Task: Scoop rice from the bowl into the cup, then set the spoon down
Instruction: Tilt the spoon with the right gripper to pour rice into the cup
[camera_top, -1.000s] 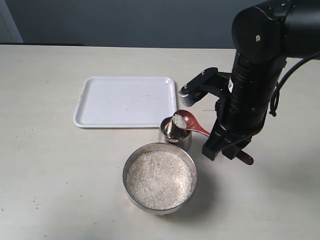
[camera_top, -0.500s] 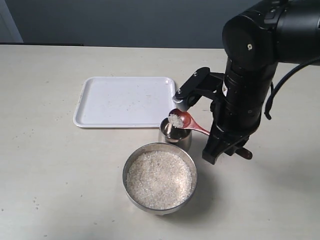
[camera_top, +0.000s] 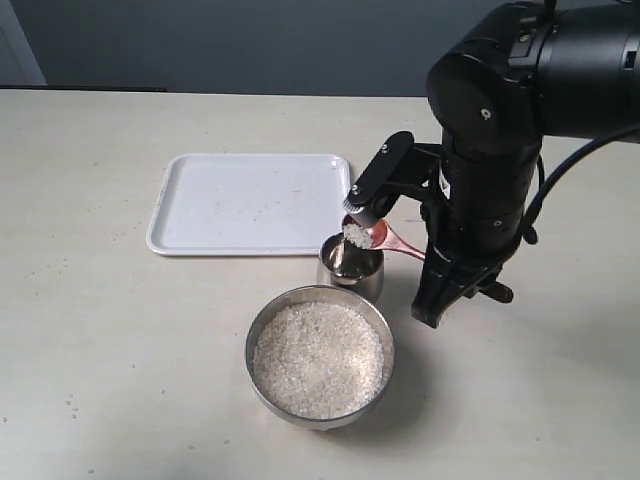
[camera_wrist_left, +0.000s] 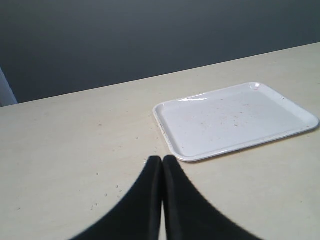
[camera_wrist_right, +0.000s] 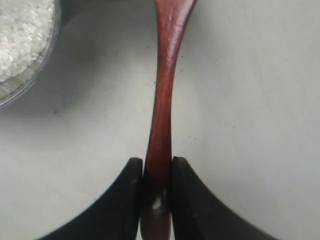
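The steel bowl (camera_top: 320, 418) full of white rice (camera_top: 318, 358) stands at the front of the table. Just behind it is the small steel cup (camera_top: 366, 284). The reddish-brown wooden spoon (camera_top: 398, 241) is tipped over the cup's rim, a clump of rice (camera_top: 354, 233) on its head. My right gripper (camera_wrist_right: 157, 162) is shut on the spoon's handle (camera_wrist_right: 164, 100); the bowl's rim (camera_wrist_right: 31, 81) shows at one corner of the right wrist view. My left gripper (camera_wrist_left: 161, 159) is shut on nothing above bare table and is not in the exterior view.
A white tray (camera_top: 250, 200) lies behind and left of the cup, and the left wrist view also shows the tray (camera_wrist_left: 235, 117). The bulky black right arm (camera_top: 490, 170) towers to the right of the cup. A few stray grains lie on the table (camera_wrist_left: 107, 192).
The right arm has shifted left and turned, raising and tipping the spoon's head further over the cup. The bowl, cup and tray have not moved.
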